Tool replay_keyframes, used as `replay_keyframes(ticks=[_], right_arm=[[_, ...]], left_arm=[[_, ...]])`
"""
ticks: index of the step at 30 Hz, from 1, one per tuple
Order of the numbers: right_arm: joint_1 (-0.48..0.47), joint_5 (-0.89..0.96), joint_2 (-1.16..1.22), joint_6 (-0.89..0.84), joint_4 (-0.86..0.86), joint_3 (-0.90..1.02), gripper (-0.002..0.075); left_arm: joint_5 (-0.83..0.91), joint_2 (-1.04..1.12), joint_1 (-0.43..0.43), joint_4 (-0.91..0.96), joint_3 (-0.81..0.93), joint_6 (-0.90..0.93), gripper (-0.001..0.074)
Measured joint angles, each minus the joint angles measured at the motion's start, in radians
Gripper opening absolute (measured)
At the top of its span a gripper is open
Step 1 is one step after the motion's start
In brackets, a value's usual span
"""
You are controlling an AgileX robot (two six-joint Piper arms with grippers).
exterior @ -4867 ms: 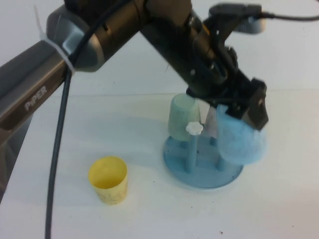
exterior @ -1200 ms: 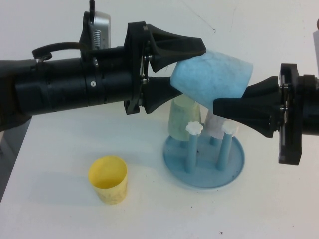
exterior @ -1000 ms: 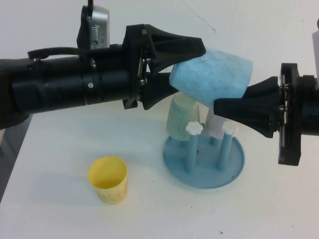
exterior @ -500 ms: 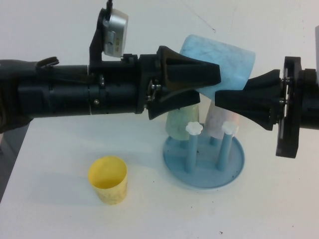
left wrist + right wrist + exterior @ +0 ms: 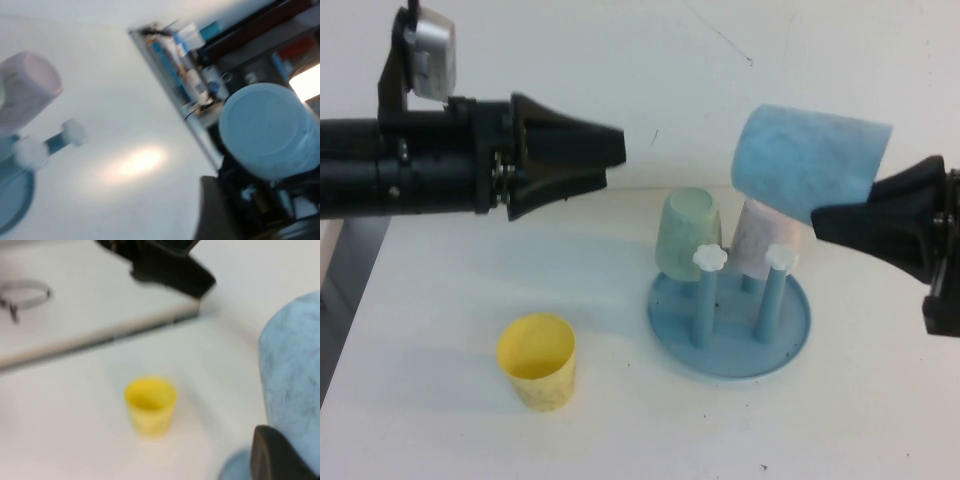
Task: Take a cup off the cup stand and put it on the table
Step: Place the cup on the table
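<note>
While the round blue pegged cup stand (image 5: 730, 325) rests on the white table (image 5: 440, 430):
Cup: light blue speckled plastic tumbler (image 5: 807, 163), sideways above the stand.
Right gripper (image 5: 850, 222): clamped on it.
Left gripper (image 5: 605, 155): apart, mostly open, empty.

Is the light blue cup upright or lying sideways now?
Sideways: the cup hangs horizontally in the right gripper, above the cup stand. The left gripper is apart.

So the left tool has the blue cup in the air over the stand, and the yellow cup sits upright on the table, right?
Not quite. The high view shows the blue cup held aloft by the right tool, not the left tool, which is apart from it. The rest holds: it hangs above the stand, and the yellow cup sits upright on the table.
</note>
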Motion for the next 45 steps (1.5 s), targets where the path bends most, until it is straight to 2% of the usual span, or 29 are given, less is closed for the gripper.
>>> replay_keyframes(ticks=[4, 6, 8, 14, 20, 29, 42, 45], right_arm=[[0.0, 0.112, -0.007, 0.369, -0.399, -0.078, 0.0027], [0.0, 0.198, 0.004, 0.537, -0.584, -0.126, 0.0027], [0.0, 0.285, 0.026, 0.669, -0.722, -0.172, 0.0026], [0.0, 0.476, 0.164, 0.889, -0.941, -0.294, 0.0026], [0.0, 0.483, 0.36, 0.988, -1.102, -0.375, 0.0026], [0.0, 0.473, 0.621, 1.04, -1.29, -0.417, 0.0026], [0.0, 0.468, 0.724, 1.044, -1.317, -0.428, 0.0027], [0.0, 0.468, 0.73, 1.042, -1.3, -0.44, 0.005]], left_arm=[[-0.022, 0.0, 0.004, 0.21, -0.002, 0.03, 0.0145], [-0.05, 0.0, 0.004, 0.293, -0.002, 0.046, 0.0062], [-0.081, 0.0, 0.004, 0.346, -0.002, 0.05, 0.0028], [-0.15, -0.019, 0.004, 0.46, -0.002, 0.054, 0.0004], [-0.153, -0.065, 0.004, 0.545, -0.002, 0.057, 0.0], [-0.153, -0.104, 0.004, 0.585, -0.002, 0.049, -0.0002], [-0.176, -0.104, 0.004, 0.594, -0.002, 0.049, -0.0002], [-0.178, -0.104, 0.004, 0.596, -0.002, 0.049, -0.0002]])
